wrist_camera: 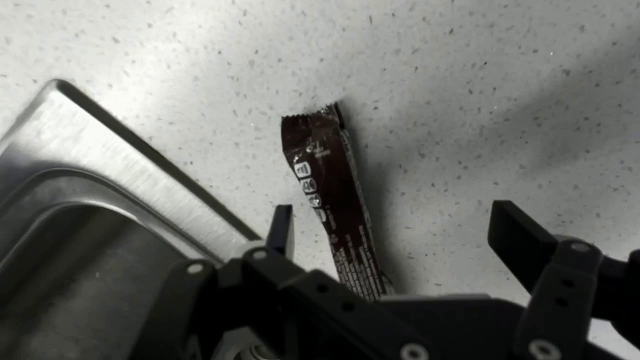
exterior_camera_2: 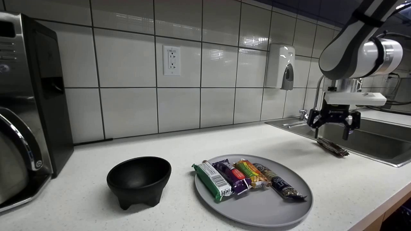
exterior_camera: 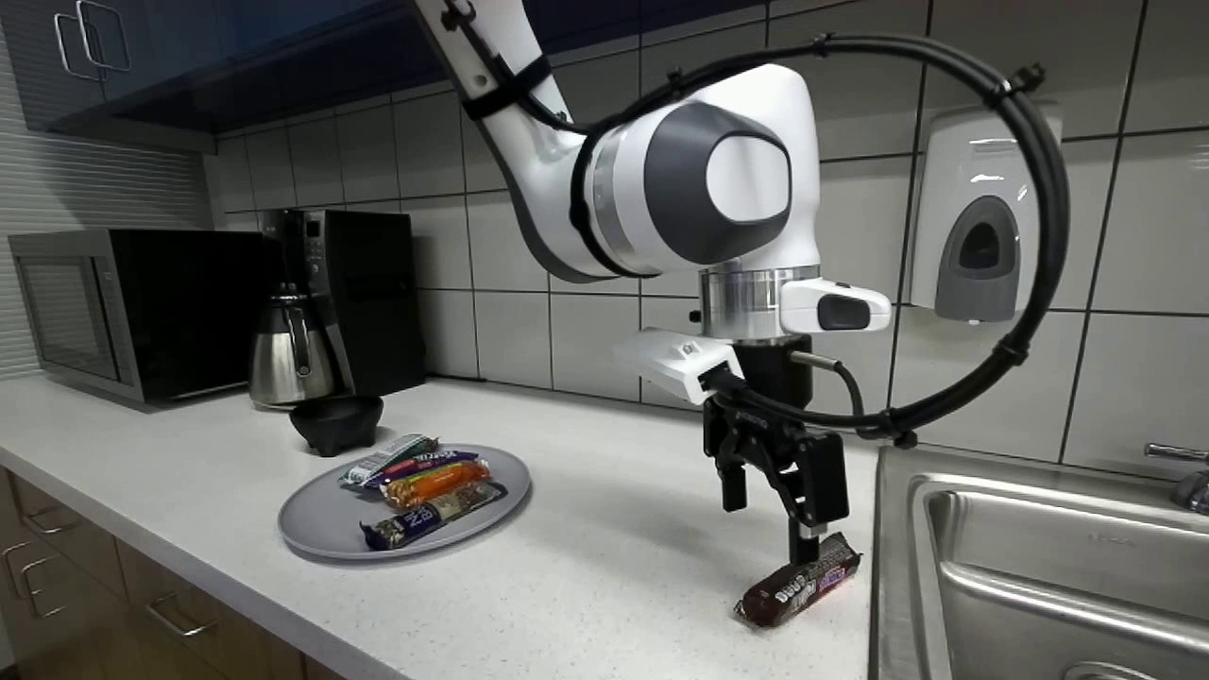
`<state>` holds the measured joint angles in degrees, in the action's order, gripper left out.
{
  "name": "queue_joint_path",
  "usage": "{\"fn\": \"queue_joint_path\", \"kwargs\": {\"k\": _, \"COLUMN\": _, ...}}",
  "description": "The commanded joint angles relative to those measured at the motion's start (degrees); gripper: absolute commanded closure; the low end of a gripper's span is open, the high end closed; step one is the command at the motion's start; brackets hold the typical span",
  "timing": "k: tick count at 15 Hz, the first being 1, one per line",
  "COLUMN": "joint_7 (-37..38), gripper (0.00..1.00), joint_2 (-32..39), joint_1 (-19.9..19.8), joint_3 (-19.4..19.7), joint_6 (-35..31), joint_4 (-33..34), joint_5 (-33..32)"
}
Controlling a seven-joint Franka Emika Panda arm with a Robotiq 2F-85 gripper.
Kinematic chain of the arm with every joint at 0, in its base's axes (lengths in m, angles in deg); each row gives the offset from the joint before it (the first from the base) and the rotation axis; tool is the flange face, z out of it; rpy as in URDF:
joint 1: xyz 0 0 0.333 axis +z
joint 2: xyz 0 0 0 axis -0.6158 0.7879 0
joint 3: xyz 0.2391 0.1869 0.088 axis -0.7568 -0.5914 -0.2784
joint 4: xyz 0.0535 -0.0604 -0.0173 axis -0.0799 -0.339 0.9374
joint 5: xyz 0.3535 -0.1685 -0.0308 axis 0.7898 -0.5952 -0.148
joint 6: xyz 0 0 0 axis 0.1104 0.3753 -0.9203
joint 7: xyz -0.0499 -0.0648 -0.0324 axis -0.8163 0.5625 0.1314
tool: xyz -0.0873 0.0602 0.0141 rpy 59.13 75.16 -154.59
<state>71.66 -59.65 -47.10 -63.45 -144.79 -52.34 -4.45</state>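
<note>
The jaws stand wide apart above a brown-wrapped snack bar (wrist_camera: 335,185), which lies on the speckled white table (exterior_camera: 604,604). In the wrist view the bar shows in the gap between them, closer to the one on the side of the steel sink (wrist_camera: 100,140), and its lower end is hidden behind the jaws. In an exterior view one of them overlaps the bar, and whether it touches cannot be told. The bar lies near the sink's rim and apart from it.

Well apart from the jaws, a round grey plate (exterior_camera_2: 253,210) carries, from left to right in an exterior view, a green-and-white bar (exterior_camera_2: 213,179), a purple bar (exterior_camera_2: 231,175), an orange bar (exterior_camera_2: 252,175) and a dark blue bar (exterior_camera_2: 279,183), laid side by side in their wrappers. A black footed bowl (exterior_camera_2: 141,192) stands just beside the plate. Farther along the table are a steel carafe (exterior_camera: 283,357), set at the front of a black coffee maker (exterior_camera: 373,293), and a microwave (exterior_camera: 179,302). On the tiled wall (exterior_camera_2: 128,57) behind the table are mounted a white soap dispenser (exterior_camera: 978,179), near the sink, and a power outlet (exterior_camera_2: 171,61). A chrome tap (exterior_camera: 1194,491) stands at the sink's back edge.
</note>
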Motion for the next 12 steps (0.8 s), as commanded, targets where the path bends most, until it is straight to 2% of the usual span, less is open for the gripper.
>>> {"fn": "queue_joint_path", "kwargs": {"k": 1, "joint_7": -2.0, "gripper": 0.00, "joint_2": 3.0, "joint_1": -1.1, "joint_3": 0.4, "joint_6": -0.4, "joint_4": 3.1, "joint_5": 0.3}}
{"fn": "queue_joint_path", "kwargs": {"k": 12, "joint_7": -2.3, "gripper": 0.00, "joint_2": 6.9, "joint_1": -1.7, "joint_3": 0.7, "joint_6": -0.9, "joint_4": 5.6, "joint_5": 1.2}}
